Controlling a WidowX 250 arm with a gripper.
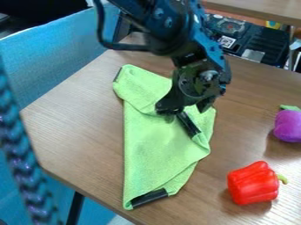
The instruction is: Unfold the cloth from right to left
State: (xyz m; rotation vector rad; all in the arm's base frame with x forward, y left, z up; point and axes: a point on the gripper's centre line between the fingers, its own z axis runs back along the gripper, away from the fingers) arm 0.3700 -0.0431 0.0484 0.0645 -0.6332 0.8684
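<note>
Well, claw point(185, 109) over folded cloth point(154, 143).

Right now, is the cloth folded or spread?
Partly folded: the green cloth has a flap doubled over its upper part, beneath the gripper.

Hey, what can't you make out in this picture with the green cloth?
Camera view:
- Green cloth: the part behind the end effector is hidden by it, and the undersides of the folds by the upper layers.
- Purple toy: its right side is cut off by the right edge.
- White label: its markings are too small to read.
</note>
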